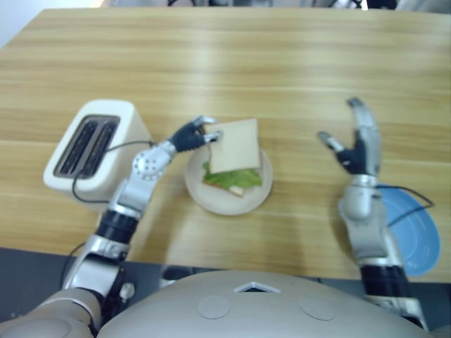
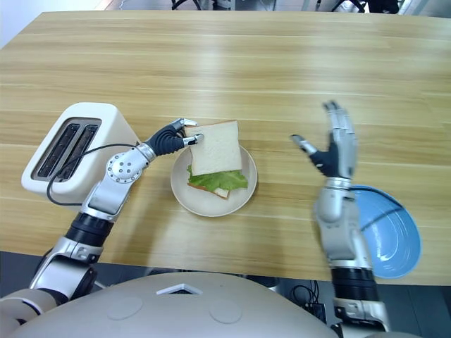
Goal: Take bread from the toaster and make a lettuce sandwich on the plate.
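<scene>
A blue dish [image 2: 391,239] lies at the near edge of the desk [image 2: 282,63], beside the forearm of the right hand [image 2: 335,151]. The plate [image 2: 211,204], just right of the left hand [image 2: 171,136], holds lettuce [image 2: 218,179] under a top bread slice [image 2: 215,146]. The toaster [image 2: 67,144] stands left of that hand. The desk is pale wood. The left hand pinches the slice's corner; the right hand is raised, fingers spread, holding nothing.

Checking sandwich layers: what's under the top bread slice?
Lettuce pokes out beneath the top bread slice, with a lower slice's corner under it, on the plate. The middle is covered.
</scene>
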`<state>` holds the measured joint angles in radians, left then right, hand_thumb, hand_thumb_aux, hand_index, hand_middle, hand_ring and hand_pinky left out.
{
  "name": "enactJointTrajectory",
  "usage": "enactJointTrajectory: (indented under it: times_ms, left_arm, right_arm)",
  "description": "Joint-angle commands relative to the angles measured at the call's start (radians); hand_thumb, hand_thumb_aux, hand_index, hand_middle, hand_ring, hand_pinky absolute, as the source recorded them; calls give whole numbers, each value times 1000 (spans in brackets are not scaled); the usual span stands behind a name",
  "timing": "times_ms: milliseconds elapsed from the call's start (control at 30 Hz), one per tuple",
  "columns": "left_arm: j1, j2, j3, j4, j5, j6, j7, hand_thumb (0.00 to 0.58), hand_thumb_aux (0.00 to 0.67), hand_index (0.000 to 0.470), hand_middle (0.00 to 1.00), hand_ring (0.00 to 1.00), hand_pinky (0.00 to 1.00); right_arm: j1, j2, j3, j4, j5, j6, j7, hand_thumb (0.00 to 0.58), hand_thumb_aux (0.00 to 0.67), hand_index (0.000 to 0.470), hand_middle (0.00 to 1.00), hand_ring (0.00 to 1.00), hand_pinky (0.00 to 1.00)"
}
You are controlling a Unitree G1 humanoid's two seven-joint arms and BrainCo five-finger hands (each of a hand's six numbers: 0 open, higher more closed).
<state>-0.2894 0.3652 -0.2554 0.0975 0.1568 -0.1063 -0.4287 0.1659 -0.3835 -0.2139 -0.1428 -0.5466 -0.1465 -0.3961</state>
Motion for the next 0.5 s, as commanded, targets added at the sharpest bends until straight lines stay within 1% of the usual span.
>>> enactJointTrajectory:
  times_ms: [33,200,367,500]
  left_arm:
    - [-37,31,19,59,-40,-43,-77,580,670,460,1000,1000,1000]
    - [-105,57,-2,187,-52,-98,-180,580,670,460,1000,1000,1000]
    - [-145,37,-51,273,-60,-129,-300,580,670,460,1000,1000,1000]
    - [-186,23,-84,362,-18,-168,-324,580,670,460,1000,1000,1000]
  right_arm:
    - [31,-7,-43,-12,21,8,17,0,0,0,0,0,0]
    - [54,11,-13,4,4,-2,21,0,0,0,0,0,0]
    - [50,30,34,7,-21,0,27,0,0,0,0,0,0]
    - [41,26,68,-5,-36,-4,48,0,0,0,0,0,0]
